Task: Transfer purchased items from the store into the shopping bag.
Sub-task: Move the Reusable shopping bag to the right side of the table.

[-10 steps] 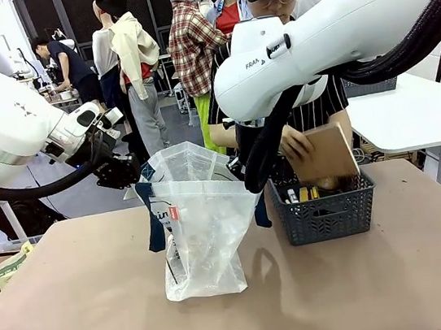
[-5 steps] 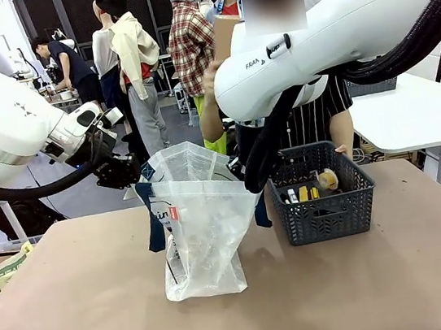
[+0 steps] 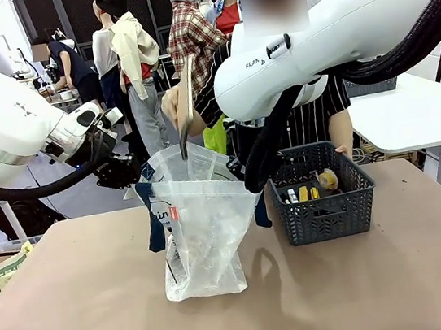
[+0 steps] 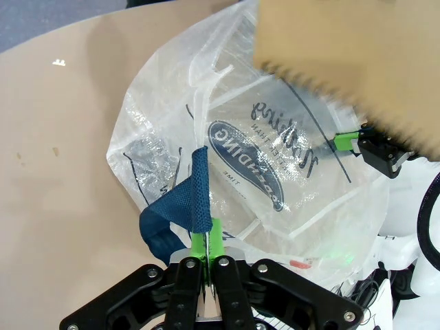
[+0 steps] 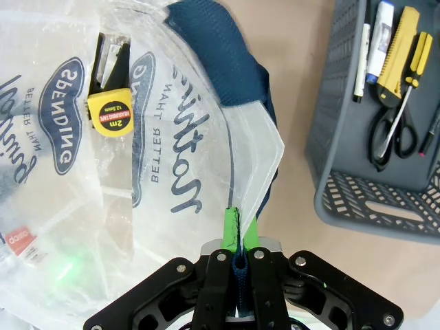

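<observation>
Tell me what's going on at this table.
The left gripper and right gripper are each shut on a navy strap handle of the shopping bag, holding it upright and open. The person's hand holds the flat brown box above its mouth. A yellow tape measure already lies inside. The basket beside it holds tools.

Shopping bag (image 3: 201, 233) stands at desk centre, mouth stretched open. Left end effector (image 3: 123, 172) pinches strap at left rim; right end effector (image 5: 237, 227) pinches strap at right rim. Drop path into mouth is occupied: person's hand (image 3: 169, 105) holds flat brown box (image 3: 188, 108) edge-on just above opening. Right arm (image 3: 332, 26) bulks above basket (image 3: 327, 220) right of bag, open gap between them. Tools cover part of basket floor. Near desk (image 3: 104, 329) bare, free passage left to right.
</observation>
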`<state>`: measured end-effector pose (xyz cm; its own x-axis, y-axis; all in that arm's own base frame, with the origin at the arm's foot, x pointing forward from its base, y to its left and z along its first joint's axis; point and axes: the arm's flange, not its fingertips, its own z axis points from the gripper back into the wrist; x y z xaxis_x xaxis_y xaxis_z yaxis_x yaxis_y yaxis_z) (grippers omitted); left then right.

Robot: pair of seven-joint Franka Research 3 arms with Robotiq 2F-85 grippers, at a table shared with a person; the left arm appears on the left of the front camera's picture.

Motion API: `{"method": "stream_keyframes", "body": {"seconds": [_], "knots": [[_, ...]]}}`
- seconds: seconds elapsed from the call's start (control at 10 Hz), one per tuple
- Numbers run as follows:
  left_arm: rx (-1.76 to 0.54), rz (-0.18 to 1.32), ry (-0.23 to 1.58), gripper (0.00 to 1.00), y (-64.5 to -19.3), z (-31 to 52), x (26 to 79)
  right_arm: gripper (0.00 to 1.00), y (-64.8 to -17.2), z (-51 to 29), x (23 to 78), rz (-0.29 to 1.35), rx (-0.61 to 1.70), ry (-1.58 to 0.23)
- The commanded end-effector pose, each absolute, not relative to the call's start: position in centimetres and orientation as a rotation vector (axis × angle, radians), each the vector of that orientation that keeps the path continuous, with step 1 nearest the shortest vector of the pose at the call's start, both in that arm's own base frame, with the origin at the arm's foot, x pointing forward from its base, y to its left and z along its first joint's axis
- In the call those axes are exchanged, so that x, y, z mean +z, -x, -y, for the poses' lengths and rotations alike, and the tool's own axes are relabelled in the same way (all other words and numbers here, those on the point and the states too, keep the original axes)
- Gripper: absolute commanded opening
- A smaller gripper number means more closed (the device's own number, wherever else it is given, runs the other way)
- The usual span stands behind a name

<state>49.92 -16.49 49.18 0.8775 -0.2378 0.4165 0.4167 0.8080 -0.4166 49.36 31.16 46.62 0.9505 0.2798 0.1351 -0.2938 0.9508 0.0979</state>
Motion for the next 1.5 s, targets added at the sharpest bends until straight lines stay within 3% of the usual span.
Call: {"method": "stream_keyframes", "body": {"seconds": [0.0, 1.4], "knots": [[-0.358, 0.365, 0.522, 0.0, -49.91, 16.25, 49.39, 0.0, -49.09, -30.92, 46.59, 0.117, 0.286, -0.127], [-0.358, 0.365, 0.522, 0.0, -49.91, 16.25, 49.39, 0.0, -49.09, -30.92, 46.59, 0.117, 0.286, -0.127]]}}
